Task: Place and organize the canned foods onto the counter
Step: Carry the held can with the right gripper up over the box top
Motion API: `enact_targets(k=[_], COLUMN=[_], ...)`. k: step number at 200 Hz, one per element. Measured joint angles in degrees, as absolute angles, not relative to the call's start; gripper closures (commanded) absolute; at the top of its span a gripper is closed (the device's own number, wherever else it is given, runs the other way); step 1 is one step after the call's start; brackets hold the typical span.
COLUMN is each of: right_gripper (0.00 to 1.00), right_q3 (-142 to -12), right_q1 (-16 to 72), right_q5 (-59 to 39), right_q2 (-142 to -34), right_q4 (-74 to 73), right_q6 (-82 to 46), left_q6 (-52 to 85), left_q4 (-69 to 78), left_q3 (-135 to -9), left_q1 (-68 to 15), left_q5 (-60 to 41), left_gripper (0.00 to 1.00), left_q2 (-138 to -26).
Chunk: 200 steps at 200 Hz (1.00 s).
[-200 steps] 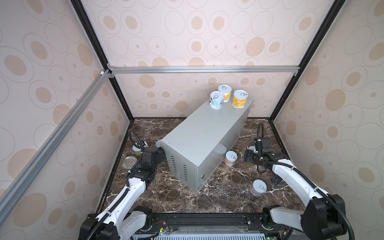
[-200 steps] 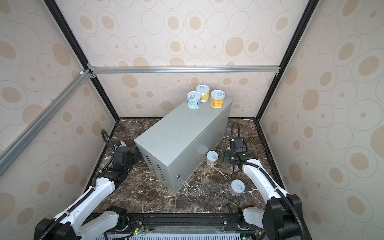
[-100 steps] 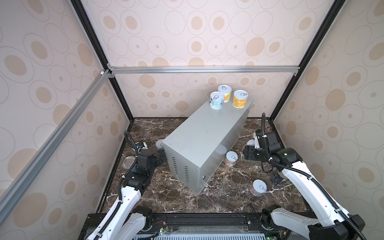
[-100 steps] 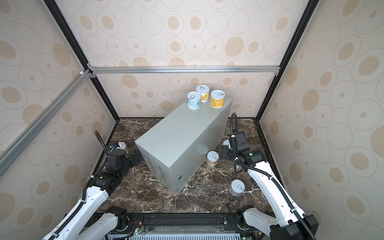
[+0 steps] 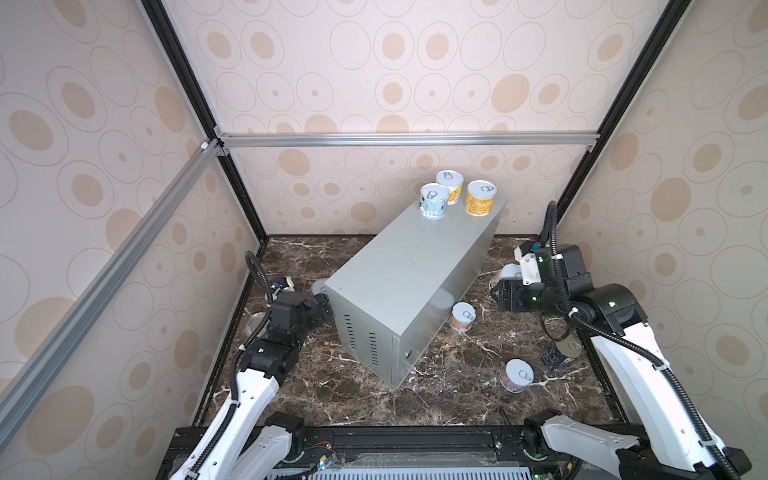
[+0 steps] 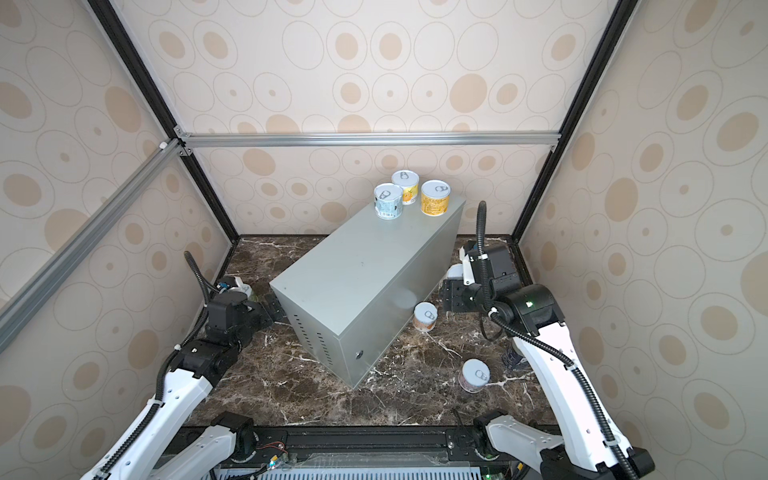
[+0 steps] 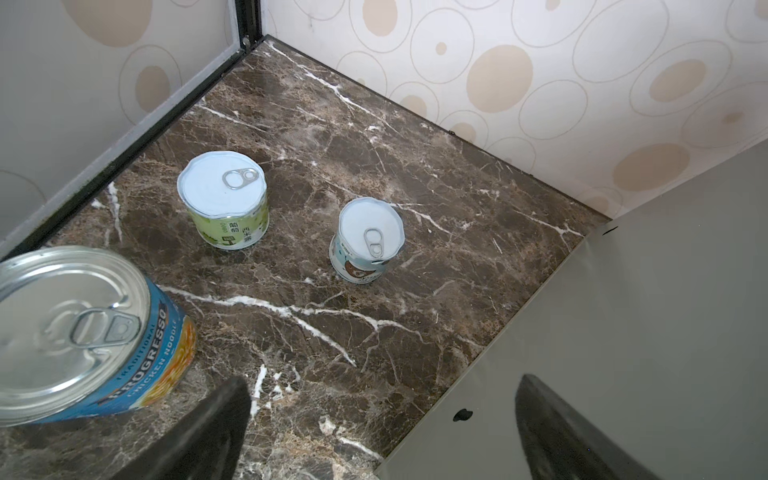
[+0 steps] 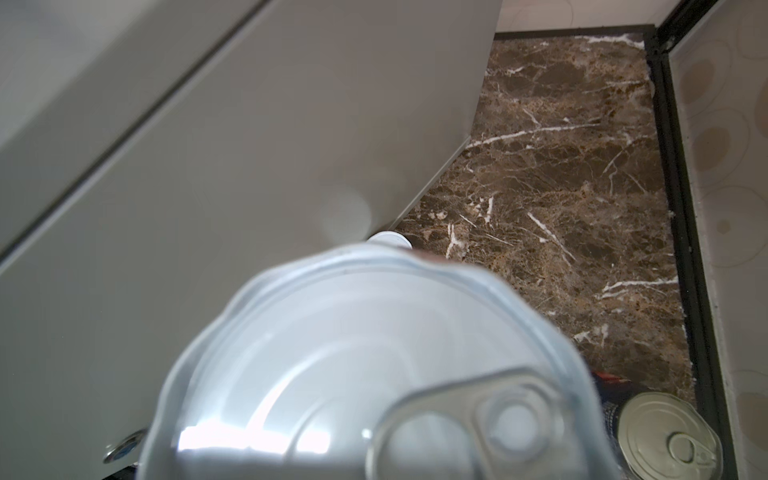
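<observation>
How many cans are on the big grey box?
3. All stand at the far end of the grey box: a pale blue can, a white-and-orange can behind it, a yellow can to their right. The top shows fully; none hidden.

Marble floor: dark brown, white-veined. Wallpaper: cream, tan ovals inside thin rings, on three walls. Aluminium rails: two, one across the back wall, one along the left wall, meeting at a corner. Black corner posts: two.

Bright even light; the close can is blurred, glinting.
</observation>
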<state>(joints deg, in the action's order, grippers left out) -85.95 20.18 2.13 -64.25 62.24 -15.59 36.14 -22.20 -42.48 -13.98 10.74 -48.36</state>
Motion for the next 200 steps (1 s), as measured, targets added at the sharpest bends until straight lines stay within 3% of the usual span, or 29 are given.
enact_targets(k=[200], right_gripper=[0.57], right_q3=[-126.9], right_q1=[24.4], right_q5=[-1.3], right_q2=[-91.8], right_q4=[72.9], right_q6=[-8.6], left_q6=[30.1], left_q4=[-22.4], left_q3=[-53.9], left_q1=[-9.4], left_q5=[10.1], left_gripper=[0.0], left_q2=[-63.3])
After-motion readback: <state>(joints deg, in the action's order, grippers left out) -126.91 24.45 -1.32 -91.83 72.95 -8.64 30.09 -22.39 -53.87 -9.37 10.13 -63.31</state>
